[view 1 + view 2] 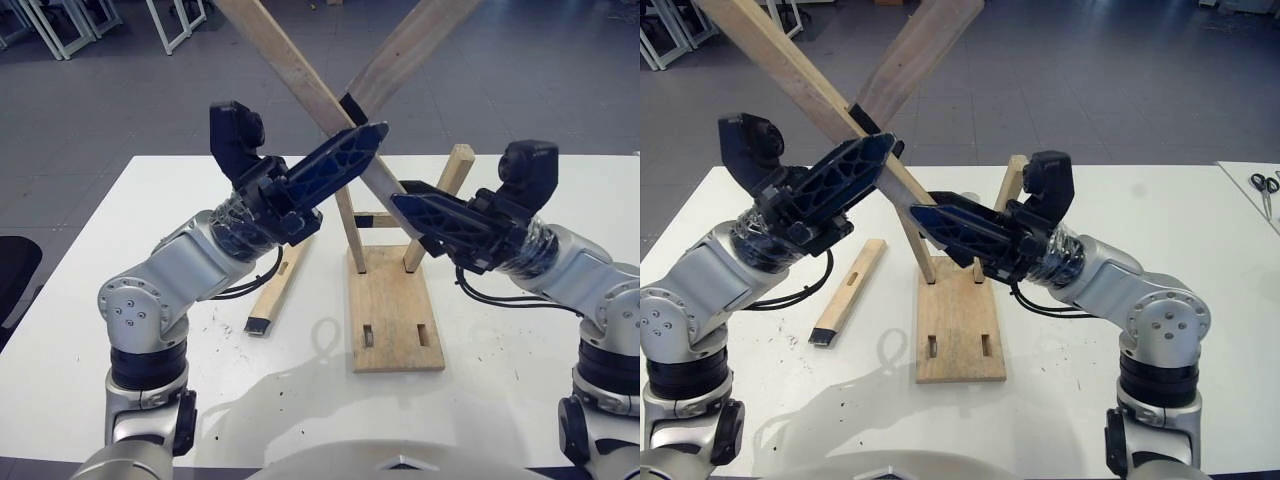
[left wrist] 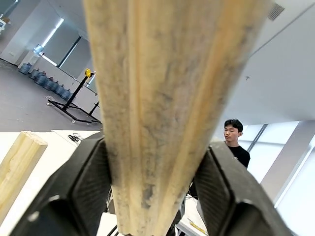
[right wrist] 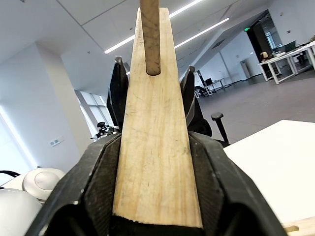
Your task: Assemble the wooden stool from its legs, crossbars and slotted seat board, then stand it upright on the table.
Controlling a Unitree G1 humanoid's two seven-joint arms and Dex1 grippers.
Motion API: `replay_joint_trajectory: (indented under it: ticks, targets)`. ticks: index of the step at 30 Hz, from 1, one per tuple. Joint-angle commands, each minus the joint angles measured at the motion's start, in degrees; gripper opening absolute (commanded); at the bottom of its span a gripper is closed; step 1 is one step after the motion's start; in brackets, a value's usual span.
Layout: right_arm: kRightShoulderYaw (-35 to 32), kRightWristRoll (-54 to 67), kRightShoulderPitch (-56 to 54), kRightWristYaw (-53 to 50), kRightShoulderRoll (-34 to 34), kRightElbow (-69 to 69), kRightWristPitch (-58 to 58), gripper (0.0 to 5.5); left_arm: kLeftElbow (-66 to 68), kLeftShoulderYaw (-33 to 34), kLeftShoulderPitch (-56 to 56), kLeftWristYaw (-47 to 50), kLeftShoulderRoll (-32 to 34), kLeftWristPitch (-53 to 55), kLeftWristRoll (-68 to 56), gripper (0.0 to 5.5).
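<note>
A wooden leg and a crossbar joined to it are above the white table (image 1: 520, 340), the leg clamped in both grippers.

The left gripper (image 1: 372, 135) is closed on a long leg (image 1: 410, 40) that rises toward 11 o'clock. The right gripper (image 1: 402, 204) is closed on the same long leg (image 1: 280, 50) that rises toward 11 o'clock. The crossbar meets it just above the left gripper's tips. In both wrist views the held wood sits tight between the black fingers (image 3: 101, 182). The seat board (image 1: 395, 300) lies flat at the middle of the table, with two open slots near its 6 o'clock end. At its 12 o'clock end two standing legs (image 1: 350, 240) lean apart toward their tops, joined by a crossbar (image 1: 378, 220). A loose slotted piece (image 1: 278, 285) lies on the table at 9 o'clock from the board, its dark end toward 6 o'clock.
</note>
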Motion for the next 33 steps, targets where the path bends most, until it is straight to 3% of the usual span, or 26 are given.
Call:
replay_joint_trajectory:
  ticks: [1, 7, 14, 19, 22, 26, 33]
  targets:
    - [0.81, 0.73, 0.12, 0.19, -1.86, 1.83, 1.3, 2.01, -0.72, 0.04, 0.54, -4.01, 1.7, 1.87, -0.27, 2.15]
    - [0.91, 0.3, 0.28, 1.63, -3.26, 3.0, 1.65, 2.01, 1.36, 1.95, 1.39, -5.27, 2.96, 1.01, 1.78, 2.11]
    - [0.66, -7.97, 3.03, 5.02, -6.23, 4.5, 1.38, 3.44, 5.13, 6.78, 2.27, -8.29, 5.63, 0.99, 6.28, 2.06]
    - [4.14, -23.45, 11.0, 16.6, -15.0, 2.76, 0.2, 3.48, 5.26, 8.3, 5.85, -17.05, 9.33, 2.11, 16.25, 2.06]
    - [10.34, -38.16, 15.23, 24.49, -22.25, 1.35, -5.39, 3.48, 2.32, 3.23, 10.3, -30.82, 12.79, 0.46, 30.07, 2.05]
    - [14.58, -48.59, 17.53, 29.61, -24.88, 2.11, -10.23, 3.48, 5.09, -5.35, 12.34, -45.35, 12.96, -5.25, 45.68, 2.05]
    - [18.52, -58.96, 21.57, 34.58, -27.47, 2.63, -14.78, 3.48, 13.75, -16.35, 12.13, -56.03, 7.83, -14.28, 62.87, 2.05]
